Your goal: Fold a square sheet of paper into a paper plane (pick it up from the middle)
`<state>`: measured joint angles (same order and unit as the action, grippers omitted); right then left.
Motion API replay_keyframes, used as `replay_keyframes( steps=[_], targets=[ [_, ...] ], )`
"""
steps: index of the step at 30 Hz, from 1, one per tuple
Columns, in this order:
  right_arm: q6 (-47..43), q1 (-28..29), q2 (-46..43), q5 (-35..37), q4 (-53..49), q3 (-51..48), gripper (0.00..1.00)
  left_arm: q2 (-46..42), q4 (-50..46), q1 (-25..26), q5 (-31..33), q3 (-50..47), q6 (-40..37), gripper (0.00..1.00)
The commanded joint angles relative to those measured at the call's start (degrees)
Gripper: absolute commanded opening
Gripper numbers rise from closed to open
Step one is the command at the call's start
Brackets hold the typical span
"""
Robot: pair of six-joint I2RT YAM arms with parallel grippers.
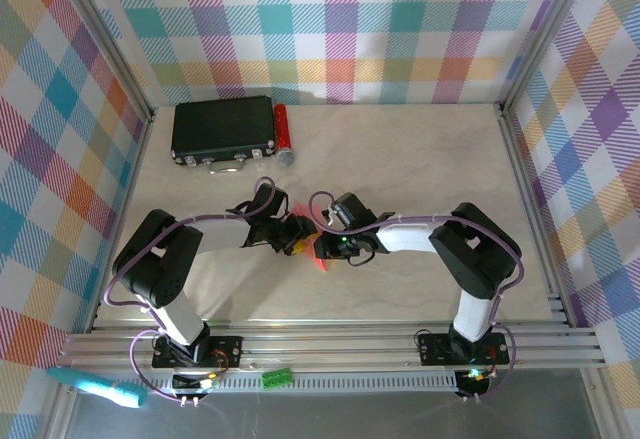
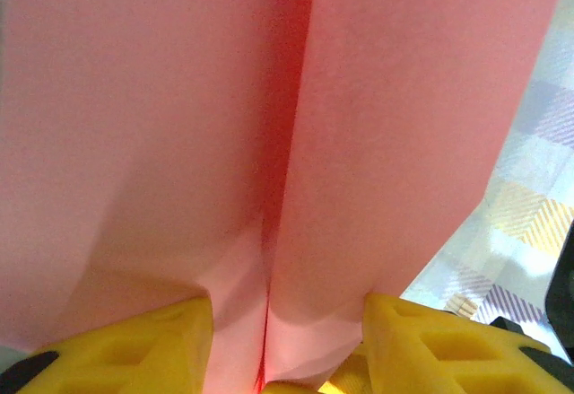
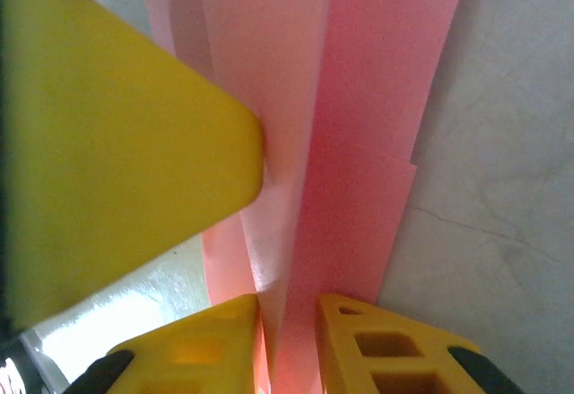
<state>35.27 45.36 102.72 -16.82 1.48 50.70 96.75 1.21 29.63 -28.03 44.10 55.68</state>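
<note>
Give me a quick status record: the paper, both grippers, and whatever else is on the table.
paper: pink paper, folded lengthwise in layers, centre crease visible
location: middle of the table, between both arms
left gripper: paper fills the gap, touching both fingers
right gripper: fingers nearly together, paper layers pinched between them
extra contact: a left finger presses the paper's side
far left corner: black box, red cylinder just right of it
</note>
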Motion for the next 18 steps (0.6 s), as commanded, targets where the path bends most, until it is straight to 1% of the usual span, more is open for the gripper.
replay_keyframes(
  steps=[1, 8, 13, 18],
  targets=[
    [0.6, 0.3, 1.2, 1.8, 2.4, 1.1, 0.23, 3.0, -7.8, 1.1, 2.3, -1.8, -0.8, 0.49],
    [0.0, 0.2, -0.7, 3.4, 0.1, 0.5, 0.22, 2.3, -8.8, 1.1, 2.5, -1.1, -1.0, 0.49],
    [-0.1, 0.3, -1.5, 4.0, -0.3, 0.0, 0.23, 1.0, -11.3, 1.1, 3.4, 0.4, -2.0, 0.49],
    [-1.0, 0.3, -1.1, 3.7, -1.6, 0.5, 0.19, -0.8, -12.1, 1.1, 3.5, 1.7, -2.2, 0.49]
  ],
)
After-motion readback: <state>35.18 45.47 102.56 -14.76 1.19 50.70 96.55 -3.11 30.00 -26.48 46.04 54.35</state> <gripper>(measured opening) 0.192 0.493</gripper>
